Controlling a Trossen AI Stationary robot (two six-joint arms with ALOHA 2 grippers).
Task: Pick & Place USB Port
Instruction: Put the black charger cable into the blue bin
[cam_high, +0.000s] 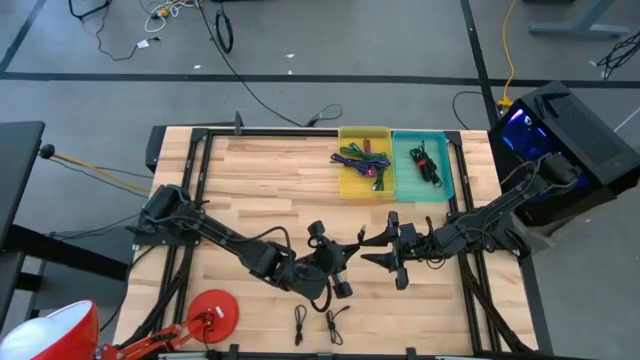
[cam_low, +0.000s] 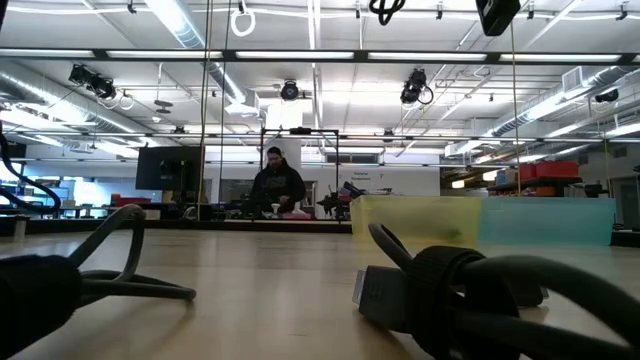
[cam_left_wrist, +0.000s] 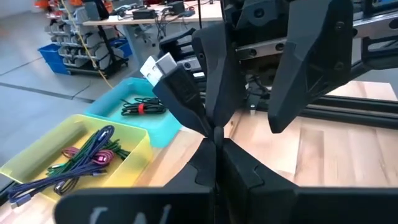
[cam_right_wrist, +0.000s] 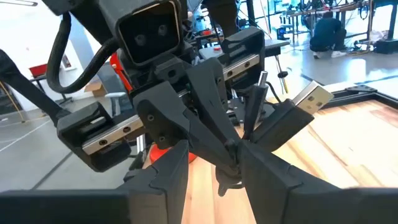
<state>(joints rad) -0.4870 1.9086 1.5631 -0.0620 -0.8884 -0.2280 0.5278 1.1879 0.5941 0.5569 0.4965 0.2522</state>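
Observation:
My left gripper (cam_left_wrist: 216, 134) is shut on a black USB cable's plug (cam_left_wrist: 180, 93) above the middle of the table (cam_high: 260, 180), where both grippers meet. The plug's silver metal end (cam_right_wrist: 311, 96) sticks out past the fingers. My right gripper (cam_right_wrist: 216, 154) faces it with open fingers. The left gripper's fingertips (cam_right_wrist: 233, 146) stand between those fingers, and the plug lies beside one of them (cam_left_wrist: 217, 68); whether anything touches I cannot tell. In the high view the left gripper (cam_high: 350, 250) and the right gripper (cam_high: 372, 250) stand tip to tip. My left gripper pinches the plug's black body near its rear end (cam_left_wrist: 199, 117) between its two fingers. The plug slants up and away from the fingertips, metal end (cam_left_wrist: 157, 65) foremost. It is lifted clear of the table.
A yellow bin (cam_high: 365, 160) with several coloured cables and a teal bin (cam_high: 420, 165) with a black cable stand at the far edge. Two more black cables (cam_high: 300, 322) (cam_high: 335, 325) lie near the front edge. A red lamp base (cam_high: 212, 312) sits front left.

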